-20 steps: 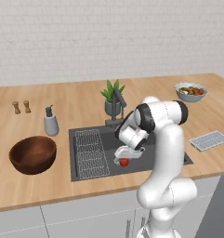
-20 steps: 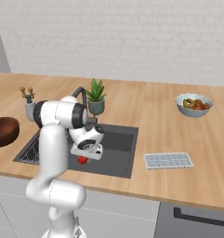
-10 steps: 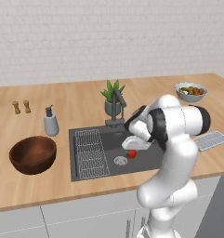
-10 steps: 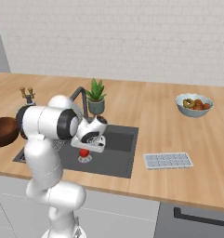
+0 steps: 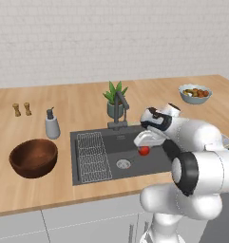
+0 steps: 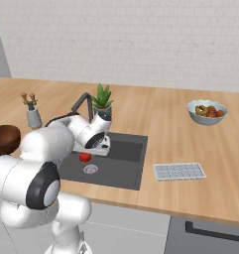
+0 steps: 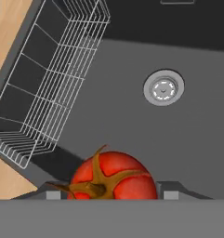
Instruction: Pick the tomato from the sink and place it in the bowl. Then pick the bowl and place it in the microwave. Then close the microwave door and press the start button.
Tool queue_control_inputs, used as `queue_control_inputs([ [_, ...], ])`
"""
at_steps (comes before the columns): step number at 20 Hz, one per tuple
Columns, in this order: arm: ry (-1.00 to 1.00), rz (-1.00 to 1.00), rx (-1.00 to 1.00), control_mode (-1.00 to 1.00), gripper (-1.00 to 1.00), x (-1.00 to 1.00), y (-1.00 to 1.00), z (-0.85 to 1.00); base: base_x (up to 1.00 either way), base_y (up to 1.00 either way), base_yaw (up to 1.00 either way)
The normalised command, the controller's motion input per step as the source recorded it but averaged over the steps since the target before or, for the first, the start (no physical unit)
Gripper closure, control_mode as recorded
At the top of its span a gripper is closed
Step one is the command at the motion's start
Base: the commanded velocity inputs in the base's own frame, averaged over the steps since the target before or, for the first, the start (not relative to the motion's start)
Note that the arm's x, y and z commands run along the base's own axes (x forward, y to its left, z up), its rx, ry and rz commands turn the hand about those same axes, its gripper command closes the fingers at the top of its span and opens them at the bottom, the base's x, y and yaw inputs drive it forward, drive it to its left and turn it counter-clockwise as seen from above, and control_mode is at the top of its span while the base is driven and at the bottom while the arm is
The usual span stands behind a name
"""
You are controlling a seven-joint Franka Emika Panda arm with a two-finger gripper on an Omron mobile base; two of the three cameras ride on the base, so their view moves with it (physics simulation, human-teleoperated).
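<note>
Gripping tomato [image 7: 114,175] above drain [image 7: 163,88]; bowl [image 5: 33,157] on counter.

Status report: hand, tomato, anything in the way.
Hand shut on tomato, lifted above the sink floor. Brown bowl empty on counter, left of sink. Wire rack sits between.

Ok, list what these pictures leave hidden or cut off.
- Tomato: hand view, its lower half is cut off at the bottom; whether the jaws press on it is unclear.
- Sink: right base view, the arm covers its left part.
- Bowl: right base view, cut by the left edge and the arm.
</note>
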Motion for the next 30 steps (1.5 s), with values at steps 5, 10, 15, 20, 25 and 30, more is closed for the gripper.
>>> queue_control_inputs([
  [5,-0.05,0.0,-0.02,-1.0,1.0,-1.0,0.88,1.0,0.0,0.0,0.0],
  [10,-0.12,0.0,-0.12,-1.0,1.0,-0.72,1.0,1.0,0.0,0.0,0.0],
  [15,-0.03,0.0,-0.11,-1.0,1.0,0.03,1.0,0.61,0.0,0.0,0.0],
  [20,0.0,0.0,-0.02,-1.0,1.0,0.39,1.0,0.46,0.0,0.0,0.0],
  [25,0.07,0.0,0.0,-1.0,1.0,0.28,1.0,0.63,0.0,0.0,0.0],
  [30,0.17,0.0,-0.08,-1.0,1.0,0.29,1.0,0.17,0.0,0.0,0.0],
])
